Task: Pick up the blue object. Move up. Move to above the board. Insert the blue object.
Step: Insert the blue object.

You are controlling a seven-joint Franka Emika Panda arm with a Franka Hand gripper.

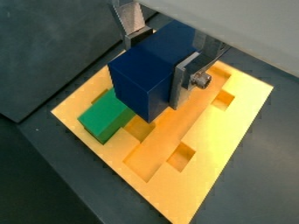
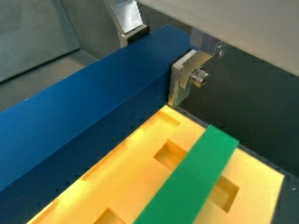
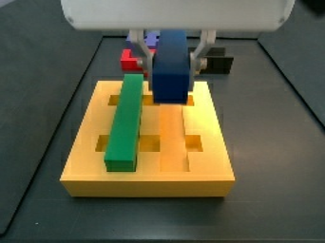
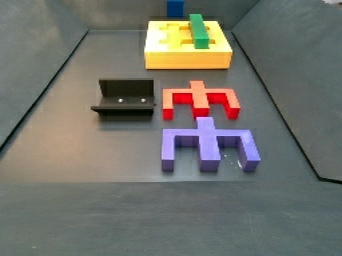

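Observation:
My gripper [image 3: 170, 62] is shut on the blue object [image 3: 169, 76], a long royal-blue bar, with one silver finger on each long side. It hangs over the far half of the yellow board [image 3: 210, 142], beside the green bar [image 3: 124, 119] that lies in a lengthwise groove. In both wrist views the gripper [image 1: 160, 59] [image 2: 158, 54] clamps the blue bar [image 1: 140, 79] [image 2: 82, 105] above the board [image 1: 222, 149] [image 2: 128, 162], parallel to the green bar [image 1: 105, 115] [image 2: 193, 179]. I cannot tell whether the bar touches the board. In a side view the board [image 4: 187, 55] shows, but not the gripper.
A dark fixture [image 4: 123, 98], a red notched piece [image 4: 201, 98] and a purple-blue notched block [image 4: 207, 145] lie on the grey floor in front of the board. In a side view the red piece [image 3: 131, 60] and the fixture [image 3: 219, 64] sit behind the board. Grey walls enclose the floor.

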